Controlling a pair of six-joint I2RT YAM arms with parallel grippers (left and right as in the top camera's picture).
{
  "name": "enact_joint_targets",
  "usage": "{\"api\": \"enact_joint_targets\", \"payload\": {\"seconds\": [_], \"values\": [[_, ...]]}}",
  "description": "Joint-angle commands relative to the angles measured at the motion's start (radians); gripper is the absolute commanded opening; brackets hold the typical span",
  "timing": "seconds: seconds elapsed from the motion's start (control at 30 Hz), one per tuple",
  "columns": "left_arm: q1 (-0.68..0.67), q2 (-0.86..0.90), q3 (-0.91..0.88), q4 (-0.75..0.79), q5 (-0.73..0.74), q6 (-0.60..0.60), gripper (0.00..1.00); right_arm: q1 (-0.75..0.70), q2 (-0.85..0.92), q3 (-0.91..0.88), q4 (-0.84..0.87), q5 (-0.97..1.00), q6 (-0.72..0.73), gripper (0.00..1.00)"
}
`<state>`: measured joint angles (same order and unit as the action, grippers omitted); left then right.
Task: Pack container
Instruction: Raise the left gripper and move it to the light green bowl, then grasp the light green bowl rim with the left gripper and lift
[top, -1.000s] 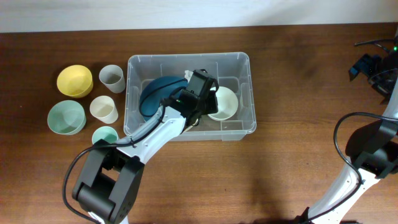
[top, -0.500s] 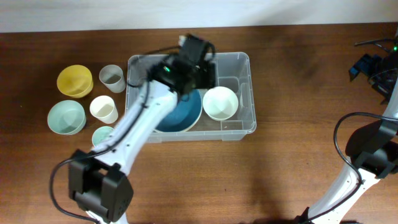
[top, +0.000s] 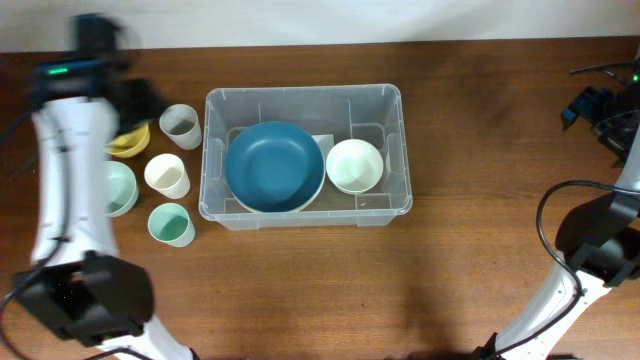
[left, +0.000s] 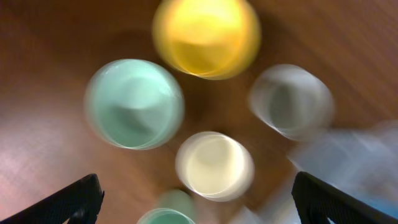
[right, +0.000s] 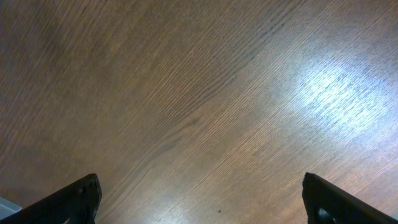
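- The left gripper (left: 200, 202) is wide open, its two dark fingertips (left: 78, 198) at the bottom corners of the wrist view. Nothing is between them and they touch nothing.
- It hangs above a group of dishes: a yellow bowl (left: 205, 37) at 12 o'clock, a mint bowl (left: 134, 102) at 10 o'clock, a grey cup (left: 291, 101) at 2 o'clock and a cream cup (left: 214, 165) near the middle. All are blurred.
- From overhead, this gripper is a blur at 10 o'clock of the container (top: 392, 100), partly covering the yellow bowl.
- The container sits at the middle of the table (top: 480, 250). It holds a blue bowl (top: 275, 167) on its 9 o'clock side and a white bowl (top: 355, 165) on its 3 o'clock side, the two rims touching.
- A mint cup (top: 170, 223) stands at 8 o'clock of the container.
- The right gripper (right: 202, 202) is also spread wide and empty, over bare wood. It is well apart from the container, at the table's 3 o'clock edge.
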<state>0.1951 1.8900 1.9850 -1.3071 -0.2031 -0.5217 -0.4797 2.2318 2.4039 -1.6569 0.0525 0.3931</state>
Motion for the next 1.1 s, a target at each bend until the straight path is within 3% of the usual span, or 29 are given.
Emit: {"api": "enact_joint_targets", "payload": {"seconds": [0.0, 0.23, 0.67, 1.07], "values": [[0.142, 0.021, 0.004, -0.022, 0.138, -0.069, 0.99, 0.002, -0.032, -0.004, 0.000, 0.011, 0.007, 0.99], [0.268, 0.108, -0.052, -0.039, 0.201, -0.069, 0.99, 0.002, -0.032, -0.004, 0.000, 0.011, 0.007, 0.99], [0.332, 0.305, -0.087, -0.020, 0.200, -0.115, 0.99, 0.002, -0.032, -0.004, 0.000, 0.011, 0.007, 0.99], [0.365, 0.320, -0.101, 0.014, 0.198, -0.119, 0.98, 0.002, -0.032, -0.004, 0.000, 0.011, 0.007, 0.99]]}}
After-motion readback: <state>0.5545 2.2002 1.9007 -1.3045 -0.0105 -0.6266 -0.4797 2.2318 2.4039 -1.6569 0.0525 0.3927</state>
